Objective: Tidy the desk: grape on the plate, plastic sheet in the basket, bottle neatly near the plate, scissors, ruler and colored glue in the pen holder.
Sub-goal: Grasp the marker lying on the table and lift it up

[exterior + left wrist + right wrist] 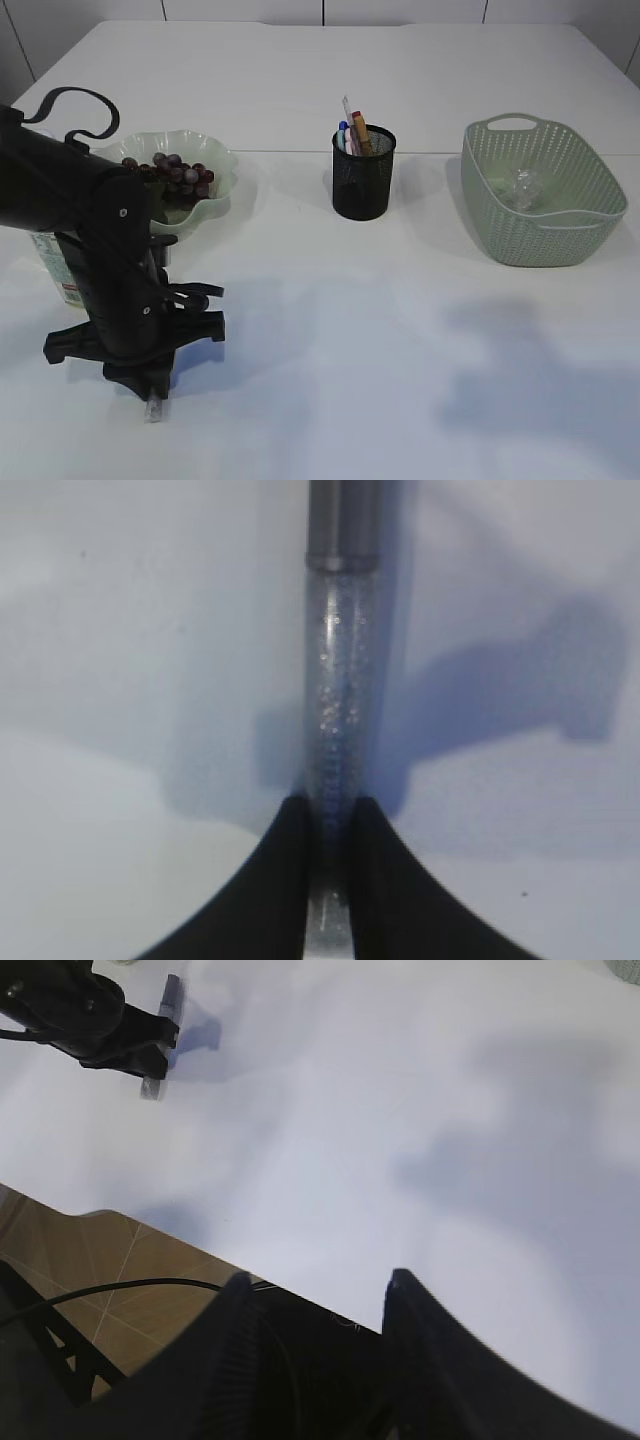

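The black left arm hid most of the bottle and part of the plate. The glue tube was mostly covered in the exterior view, and its top ran off the left wrist picture's edge. The clear thing in the basket was too small to tell. The tools in the pen holder were too small to name.

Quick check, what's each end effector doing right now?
Left end effector: closed on the glue tube, low at the table.
Right end effector: open, empty, clear of everything.
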You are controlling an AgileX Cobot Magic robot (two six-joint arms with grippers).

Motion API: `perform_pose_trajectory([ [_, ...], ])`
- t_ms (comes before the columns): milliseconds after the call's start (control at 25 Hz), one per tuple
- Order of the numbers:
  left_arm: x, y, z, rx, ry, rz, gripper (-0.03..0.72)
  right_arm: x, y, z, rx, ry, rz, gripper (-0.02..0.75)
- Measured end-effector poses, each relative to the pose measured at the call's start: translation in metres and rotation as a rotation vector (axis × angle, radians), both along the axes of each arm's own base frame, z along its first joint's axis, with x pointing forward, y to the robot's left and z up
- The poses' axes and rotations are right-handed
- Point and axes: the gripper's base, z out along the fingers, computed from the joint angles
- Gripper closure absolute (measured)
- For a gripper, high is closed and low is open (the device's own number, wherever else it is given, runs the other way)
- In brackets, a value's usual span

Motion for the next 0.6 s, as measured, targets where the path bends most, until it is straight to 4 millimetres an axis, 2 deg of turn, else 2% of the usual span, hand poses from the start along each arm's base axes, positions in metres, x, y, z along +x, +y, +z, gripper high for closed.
perform_pose_trajectory([
  [600,-0.0049,0.0027,0.0017,0.017,0.056,-0.372,0.626,0.0019,-0.0048,-0.0013,-0.056,-0.018,-0.017,0.395],
])
